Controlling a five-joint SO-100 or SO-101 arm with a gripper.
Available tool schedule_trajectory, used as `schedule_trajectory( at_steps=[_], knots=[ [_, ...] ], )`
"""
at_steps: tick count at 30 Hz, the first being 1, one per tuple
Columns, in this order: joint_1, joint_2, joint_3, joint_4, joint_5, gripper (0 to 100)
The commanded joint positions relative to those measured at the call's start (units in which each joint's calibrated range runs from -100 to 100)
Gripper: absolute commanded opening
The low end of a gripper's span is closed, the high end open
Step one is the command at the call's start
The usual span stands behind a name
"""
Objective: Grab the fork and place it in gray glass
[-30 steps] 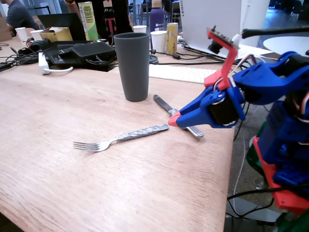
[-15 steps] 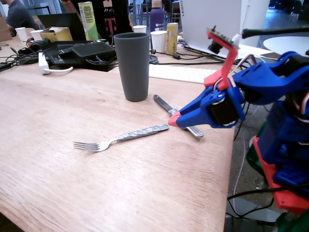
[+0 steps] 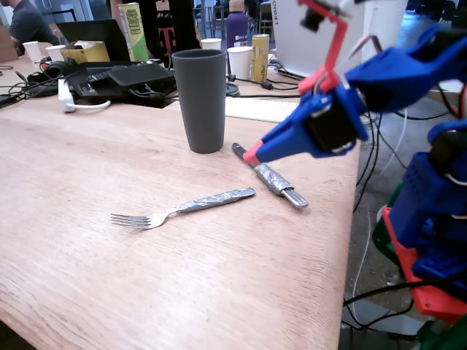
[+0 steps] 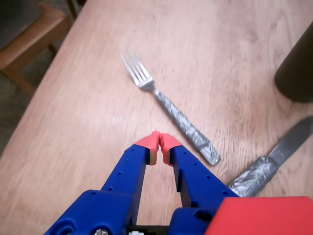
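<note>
Lying flat: one fork (image 3: pixel 182 207), one knife (image 3: pixel 270 177).

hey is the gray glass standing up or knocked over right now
Upright. In the fixed view the gray glass stands on its base on the table, rim up, behind the fork. Whether it is empty cannot be told.

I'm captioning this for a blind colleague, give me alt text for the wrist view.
A blue gripper with red fingertips pressed shut and empty hovers over a wooden table, just short of a fork with a tape-wrapped handle. A taped knife lies at right, below the dark gray glass at the edge.
</note>
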Motion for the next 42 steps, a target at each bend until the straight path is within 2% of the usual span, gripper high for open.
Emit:
schedule_trajectory(
  at_steps=[1,6,10,12,16,23,26,32,42],
  knots=[
    [-2.6,8.6,-13.6,4.5,0.1,0],
    [-3.4,24.8,-43.3,28.2,0.2,0],
    [-3.4,40.2,-63.2,36.2,0.3,0],
    [-3.4,44.9,-66.8,36.4,0.5,0],
    [-1.9,48.6,-65.9,36.4,7.9,0],
    [-1.2,56.2,-67.2,35.3,15.5,0],
    [-0.4,58.2,-68.6,35.2,15.5,0],
    [1.8,70.0,-82.2,35.3,15.5,0],
    [1.8,73.1,-83.7,35.2,15.6,0]
  ],
)
